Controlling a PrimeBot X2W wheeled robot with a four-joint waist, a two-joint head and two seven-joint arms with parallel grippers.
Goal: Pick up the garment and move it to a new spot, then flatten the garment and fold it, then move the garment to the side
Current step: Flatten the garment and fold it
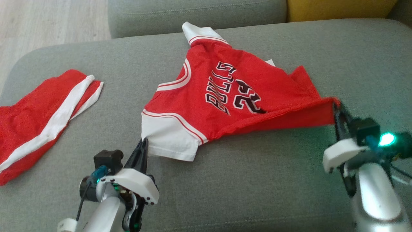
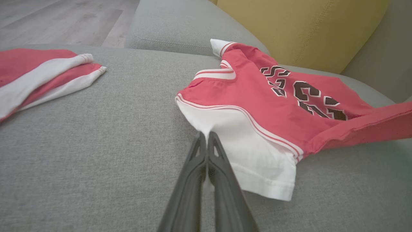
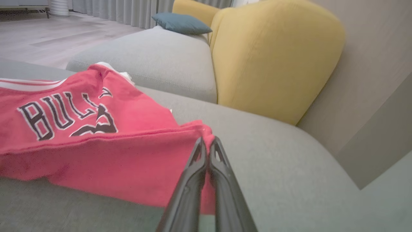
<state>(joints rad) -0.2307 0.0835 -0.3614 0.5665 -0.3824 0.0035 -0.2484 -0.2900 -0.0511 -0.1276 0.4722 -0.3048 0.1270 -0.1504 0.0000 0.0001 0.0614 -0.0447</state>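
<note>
The garment (image 1: 222,96) is a red jersey with white sleeves and black "BULLS 23" lettering, spread across the grey sofa seat (image 1: 257,180). My left gripper (image 1: 144,141) is shut on the edge of the near white sleeve (image 2: 257,151); in the left wrist view that gripper (image 2: 206,134) has the sleeve's edge running in between its fingers. My right gripper (image 1: 336,105) is shut on the red hem corner (image 3: 206,130), which it holds raised and pulled taut off the seat. The far sleeve (image 1: 201,33) lies against the back cushion.
A second red piece with white stripes (image 1: 42,119) lies at the seat's left end. A grey back cushion (image 1: 193,13) and a yellow cushion (image 3: 273,58) border the far side, with a blue pillow (image 3: 182,23) beyond. Wooden floor (image 1: 48,22) lies past the left edge.
</note>
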